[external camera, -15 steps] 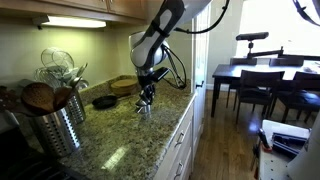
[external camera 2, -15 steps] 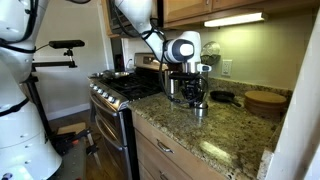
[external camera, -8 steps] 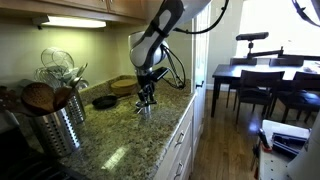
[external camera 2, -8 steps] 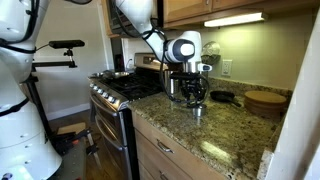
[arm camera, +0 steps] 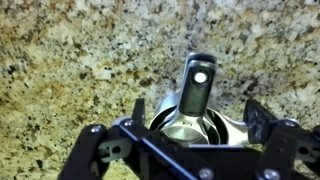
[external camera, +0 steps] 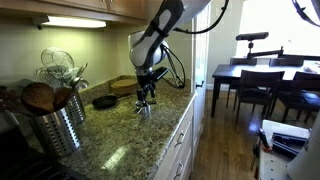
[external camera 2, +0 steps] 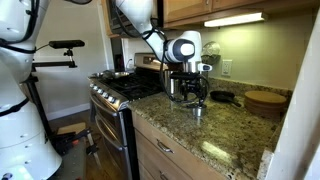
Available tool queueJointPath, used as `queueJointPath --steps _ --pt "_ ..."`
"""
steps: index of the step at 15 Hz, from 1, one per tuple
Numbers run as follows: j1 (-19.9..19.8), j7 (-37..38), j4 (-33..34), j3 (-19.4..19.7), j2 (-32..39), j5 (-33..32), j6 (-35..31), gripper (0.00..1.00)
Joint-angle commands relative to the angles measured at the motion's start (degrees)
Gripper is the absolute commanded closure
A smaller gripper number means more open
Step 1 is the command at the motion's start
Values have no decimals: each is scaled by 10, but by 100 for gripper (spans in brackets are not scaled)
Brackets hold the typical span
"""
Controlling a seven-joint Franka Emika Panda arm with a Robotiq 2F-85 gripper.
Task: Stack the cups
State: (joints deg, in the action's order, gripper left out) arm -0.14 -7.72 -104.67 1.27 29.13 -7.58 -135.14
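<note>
Speckled granite countertop (external camera: 120,140) runs through this kitchen. Near the centre of the frame in an exterior view, the gripper (external camera: 146,98) hangs low, right over the cups (external camera: 143,109). In the wrist view the cups (arm camera: 185,128) sit at lower centre and look nested, handle pointing up the frame, between the spread jaws, which grip nothing. At lower left, a perforated steel holder (external camera: 62,128) carries wooden spoons (external camera: 40,97), and another behind it a whisk (external camera: 58,62).

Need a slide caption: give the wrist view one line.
Open gripper straddles the silver cups on a speckled granite counter.
</note>
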Motion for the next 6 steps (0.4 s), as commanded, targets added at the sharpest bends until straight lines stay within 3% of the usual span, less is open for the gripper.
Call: queueJointPath --steps 1,6 --pt "-1 11 -19 -2 -19 4 7 0" --pt "-2 3 -3 -2 0 -1 4 0"
